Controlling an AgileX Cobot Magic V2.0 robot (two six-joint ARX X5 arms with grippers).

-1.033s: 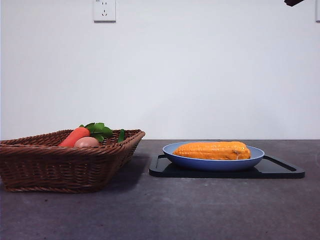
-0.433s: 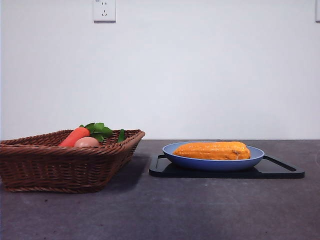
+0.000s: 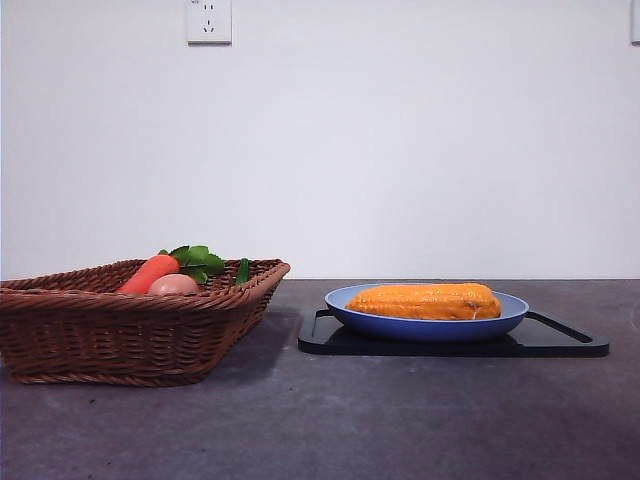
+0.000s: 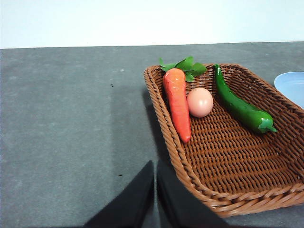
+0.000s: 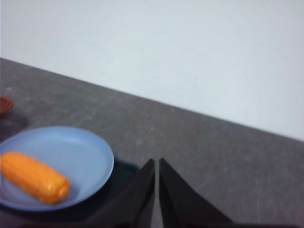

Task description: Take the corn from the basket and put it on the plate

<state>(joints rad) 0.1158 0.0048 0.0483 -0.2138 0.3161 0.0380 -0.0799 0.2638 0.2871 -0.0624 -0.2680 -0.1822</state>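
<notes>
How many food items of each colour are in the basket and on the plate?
Orange: 2, the corn on the plate, the carrot in the basket
Green: 1, the chili pepper
Pinkish: 1, the egg
Total: 4

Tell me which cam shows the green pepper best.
Left wrist view: the green pepper lies fully visible in the basket. Front view shows only a green tip above the basket rim. Right wrist view misses it.

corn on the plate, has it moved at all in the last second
No. The corn lies in the same spot on the plate, with the black tray under it.
</notes>
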